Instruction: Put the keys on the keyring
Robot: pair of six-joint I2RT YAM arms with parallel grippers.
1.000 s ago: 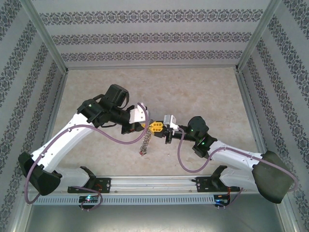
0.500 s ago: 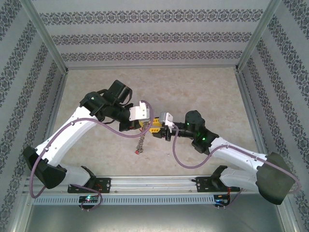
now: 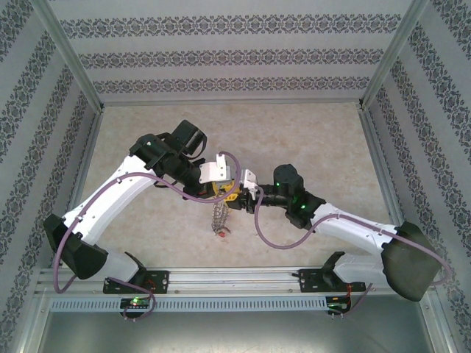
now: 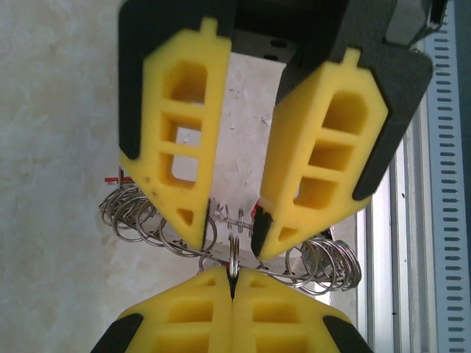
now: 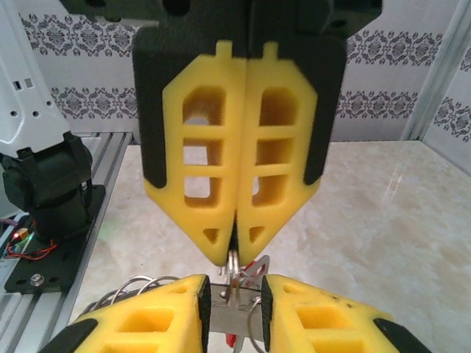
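Both grippers meet over the middle of the table (image 3: 309,140), toward its near edge. The left gripper (image 4: 232,278) is clamped on the keyring (image 4: 232,254). The right gripper (image 5: 232,287) stands narrowly parted, straddling a key (image 5: 234,312) without clearly pinching it. The keys (image 3: 219,220) dangle below. We judge threading is under way, and the next move calls for pinching that key and easing it onto the ring.

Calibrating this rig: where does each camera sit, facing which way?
Top external: above and behind, looking down on the beige table; left arm, right arm.
Left wrist: on its arm, faces the right gripper; own left gripper below.
Right wrist: faces the left gripper; own jaws below.
Wrist views share the thin grey metal keyring.
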